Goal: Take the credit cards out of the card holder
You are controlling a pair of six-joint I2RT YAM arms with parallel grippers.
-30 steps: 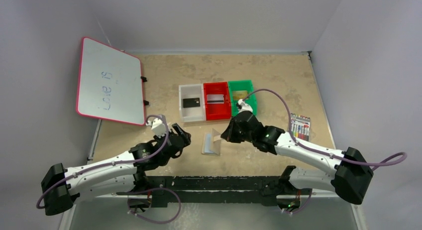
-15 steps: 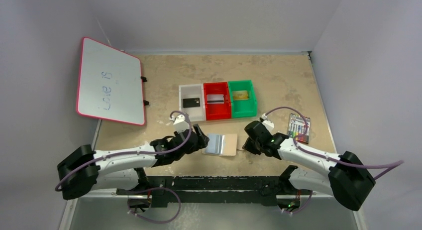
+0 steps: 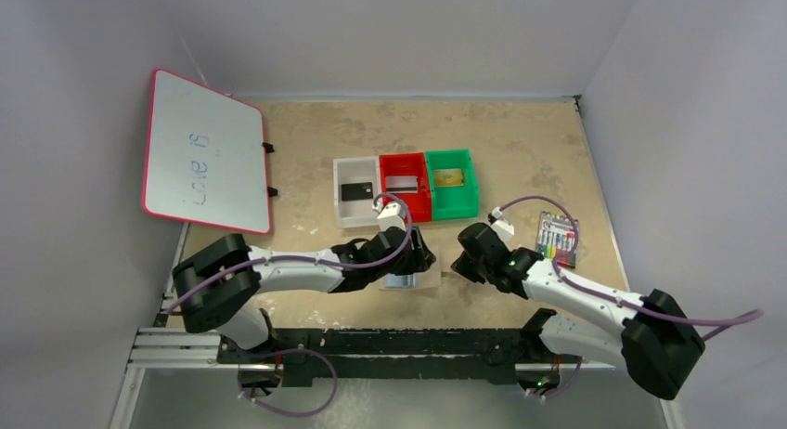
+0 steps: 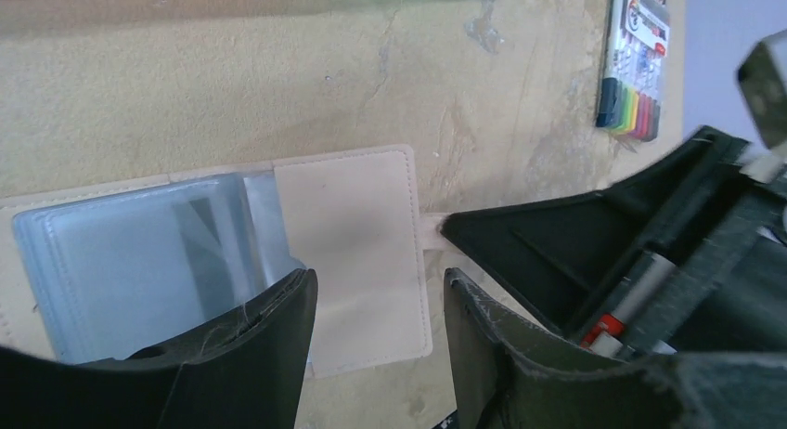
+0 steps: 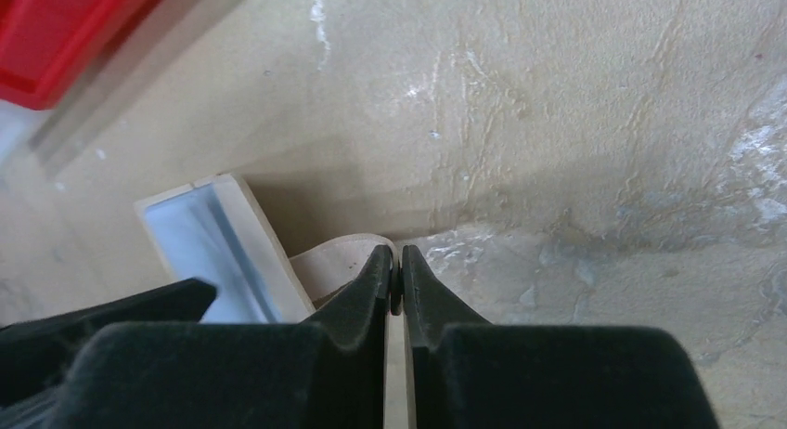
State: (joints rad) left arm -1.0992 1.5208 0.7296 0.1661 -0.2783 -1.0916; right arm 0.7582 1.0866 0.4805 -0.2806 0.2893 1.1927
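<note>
The card holder (image 3: 419, 281) lies open and flat on the table near the front. In the left wrist view it shows a pale blue-grey panel (image 4: 130, 262) and a tan panel (image 4: 348, 253). My left gripper (image 3: 418, 259) hovers over it, open and empty (image 4: 376, 327). My right gripper (image 3: 459, 265) is at the holder's right edge, shut on its tan tab (image 5: 397, 271). No card shows in the holder. A black card (image 3: 356, 191) lies in the white bin, a silvery card (image 3: 401, 182) in the red bin, a gold card (image 3: 450, 177) in the green bin.
The white bin (image 3: 340, 206), red bin (image 3: 406, 212) and green bin (image 3: 451, 206) stand in a row just behind the holder. A pack of coloured markers (image 3: 560, 237) lies to the right. A pink-framed whiteboard (image 3: 204, 152) leans at the far left.
The holder stood half folded and now lies open flat. My left arm swept right until its gripper is over the holder. My right gripper came down to the holder's right edge.
</note>
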